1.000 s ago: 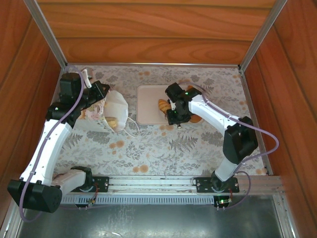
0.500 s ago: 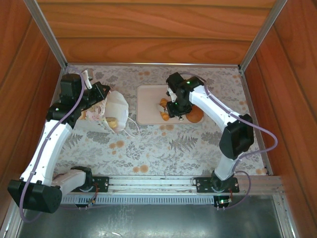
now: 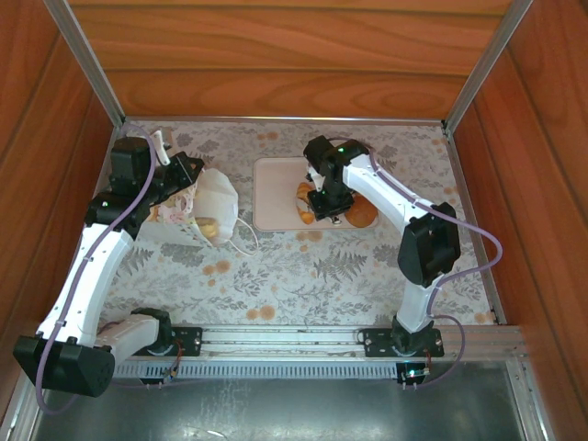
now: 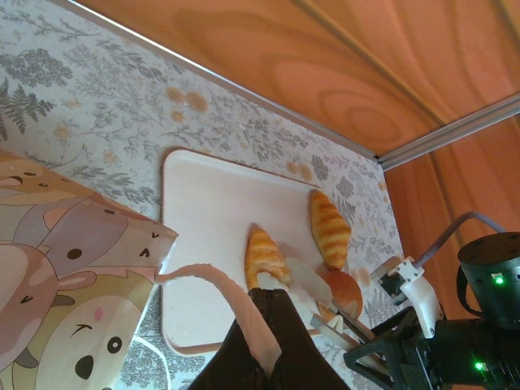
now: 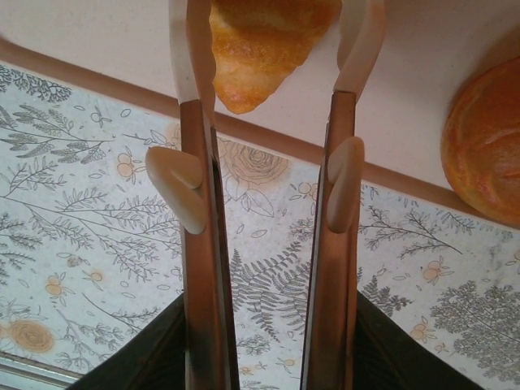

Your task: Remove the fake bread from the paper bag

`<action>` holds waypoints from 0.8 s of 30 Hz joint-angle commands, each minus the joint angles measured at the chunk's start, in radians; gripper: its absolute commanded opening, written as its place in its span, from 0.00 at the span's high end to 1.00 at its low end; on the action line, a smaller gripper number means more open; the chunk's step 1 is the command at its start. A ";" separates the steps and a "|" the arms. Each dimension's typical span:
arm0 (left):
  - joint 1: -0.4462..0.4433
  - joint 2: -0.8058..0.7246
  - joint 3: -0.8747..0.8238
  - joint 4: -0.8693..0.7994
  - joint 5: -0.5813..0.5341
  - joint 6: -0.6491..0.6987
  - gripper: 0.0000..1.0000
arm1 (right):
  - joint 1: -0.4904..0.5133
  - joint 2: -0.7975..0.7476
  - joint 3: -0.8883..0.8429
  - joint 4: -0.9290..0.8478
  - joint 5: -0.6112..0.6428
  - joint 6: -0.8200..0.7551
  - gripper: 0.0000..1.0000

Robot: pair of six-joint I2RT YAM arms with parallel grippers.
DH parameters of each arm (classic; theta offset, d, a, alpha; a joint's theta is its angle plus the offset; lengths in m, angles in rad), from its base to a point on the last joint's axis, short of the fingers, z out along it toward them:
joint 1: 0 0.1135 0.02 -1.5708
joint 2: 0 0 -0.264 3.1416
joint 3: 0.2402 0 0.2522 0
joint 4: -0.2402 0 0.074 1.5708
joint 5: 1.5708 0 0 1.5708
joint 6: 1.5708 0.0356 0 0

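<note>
Table (image 3: 303, 276): it is wearing a floral cloth and carrying everything inside wooden walls.
Left arm (image 3: 92, 248): it is reaching toward 1 o'clock, to the bag.
Right arm (image 3: 404, 216): it is bending toward 10 o'clock, over the tray.
Tray (image 4: 211, 203): pale and rectangular, it is sitting at 12 o'clock on the table.
Paper bag (image 3: 219, 188): it is lying on its side at 9 o'clock from the tray, mouth facing 3 o'clock, cartoon print showing in the left wrist view.
Left pincer (image 4: 264, 317): it is staying fully closed, pinching a pale strip that is running from the bag's rim.
Right pincer (image 5: 276, 32): its fingers are standing partly apart with a croissant's end between the tips; I cannot tell whether they are squeezing it.
Fake bread (image 3: 303, 197): that croissant (image 4: 264, 256) is lying on the tray, a second croissant (image 4: 329, 227) is lying at 1 o'clock from it, a round bun (image 4: 341, 292) is sitting at the tray's edge, and a golden piece (image 3: 209, 227) is showing inside the bag's mouth.
</note>
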 commanded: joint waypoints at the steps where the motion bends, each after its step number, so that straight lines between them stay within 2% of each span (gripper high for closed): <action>1: -0.004 -0.008 0.005 0.031 0.013 0.004 1.00 | -0.014 0.006 0.034 -0.031 0.069 -0.022 0.55; 24: -0.004 -0.003 0.006 0.031 0.013 -0.005 1.00 | -0.165 0.141 0.214 -0.067 0.164 -0.165 0.55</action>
